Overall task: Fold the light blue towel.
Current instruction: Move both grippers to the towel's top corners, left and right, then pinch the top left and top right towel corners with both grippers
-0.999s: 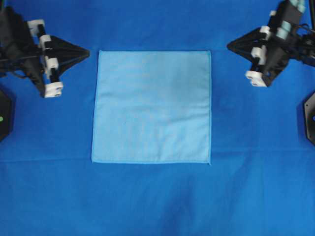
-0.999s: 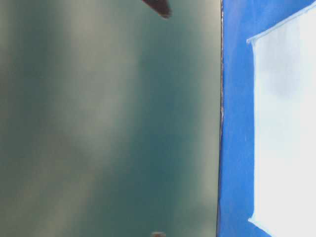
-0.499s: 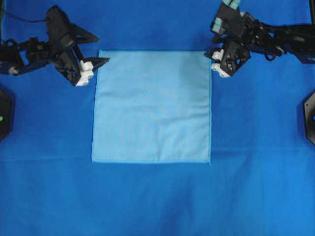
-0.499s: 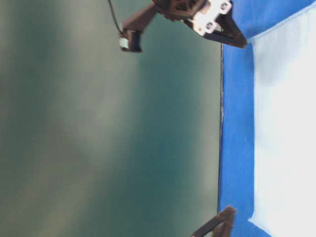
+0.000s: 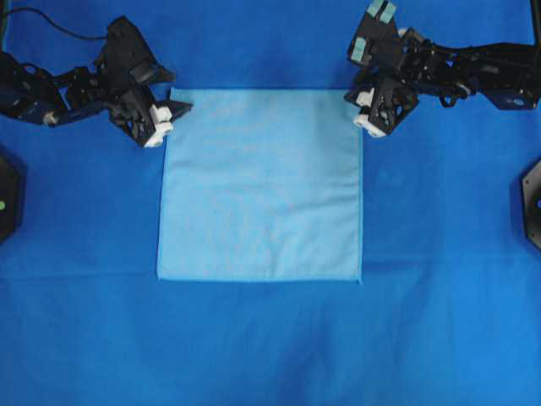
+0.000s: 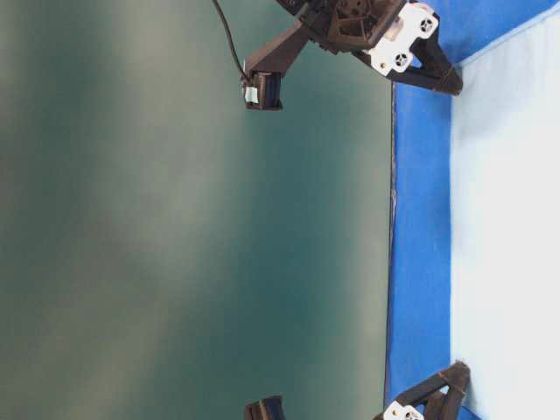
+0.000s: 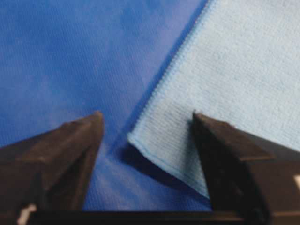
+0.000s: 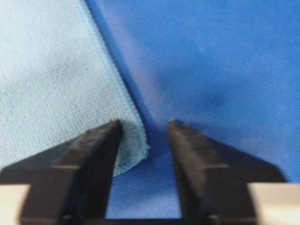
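The light blue towel (image 5: 260, 184) lies flat and square on the darker blue table covering (image 5: 270, 338). My left gripper (image 5: 169, 117) is at the towel's far left corner. In the left wrist view the left gripper (image 7: 146, 117) is open, and the towel corner (image 7: 140, 140) lies between its fingers, slightly raised off the covering. My right gripper (image 5: 362, 108) is at the far right corner. In the right wrist view the right gripper (image 8: 144, 124) is open with a narrower gap, and the towel corner (image 8: 133, 145) sits against its left finger (image 8: 101, 145).
Black arm bases stand at the left edge (image 5: 7, 194) and the right edge (image 5: 532, 203) of the table. The table-level view shows the covering's far edge (image 6: 391, 262) with the towel (image 6: 507, 245) beyond it.
Both arms have swung in from the sides to the towel's far corners. Their jaws, shut a second ago, have opened and now straddle the corners. The towel has not moved.
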